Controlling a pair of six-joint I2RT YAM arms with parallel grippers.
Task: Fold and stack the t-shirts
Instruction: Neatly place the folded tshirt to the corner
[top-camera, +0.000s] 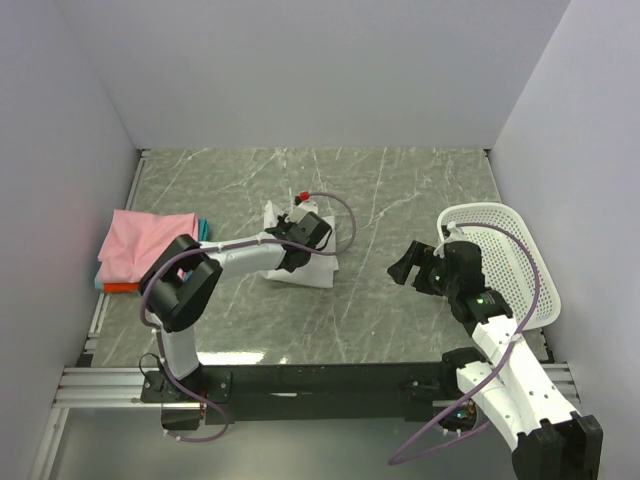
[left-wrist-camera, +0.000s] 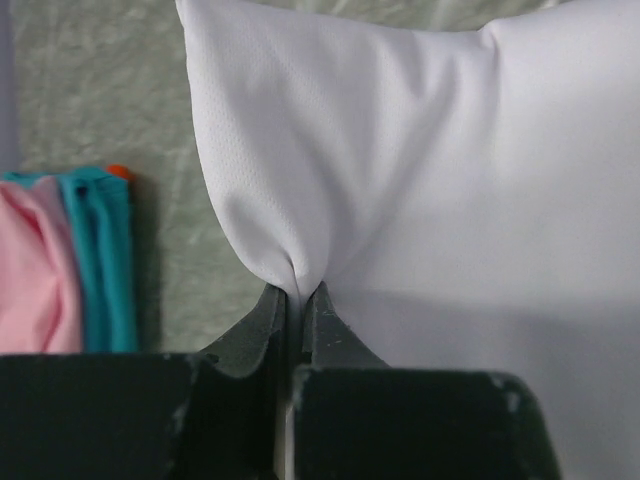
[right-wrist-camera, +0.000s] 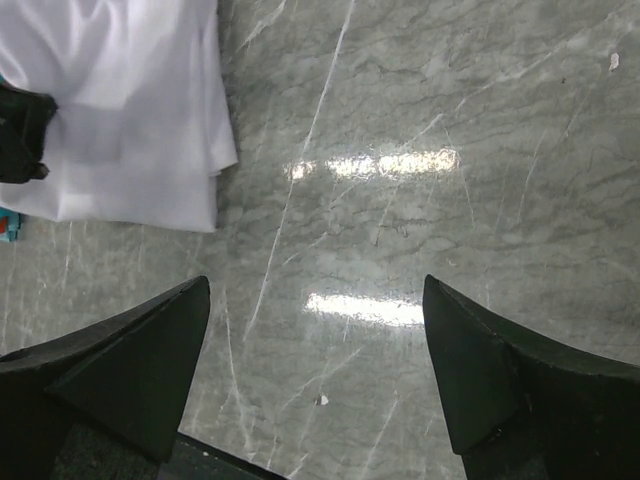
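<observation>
Clamps the left gripper (left-wrist-camera: 297, 292) tight on a pinched fold of the white t-shirt (left-wrist-camera: 450, 180), lying mid-table, apart from the pink t-shirt (top-camera: 145, 245) stacked over teal and orange-red ones at the left edge. Hangs the right gripper (right-wrist-camera: 316, 290) with jaws wide apart, empty, above the marble table (right-wrist-camera: 450, 120) beside the white basket (top-camera: 520, 260).

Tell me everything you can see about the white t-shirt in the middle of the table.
The white t-shirt is plain, soft, finely woven cloth, folded into a rough, slightly rumpled rectangle with stacked layers showing at one corner. It lies on the grey marbled table, apart from the pink-topped pile at the left. The left gripper is shut on its edge, pinching up a small peak of fabric.
</observation>
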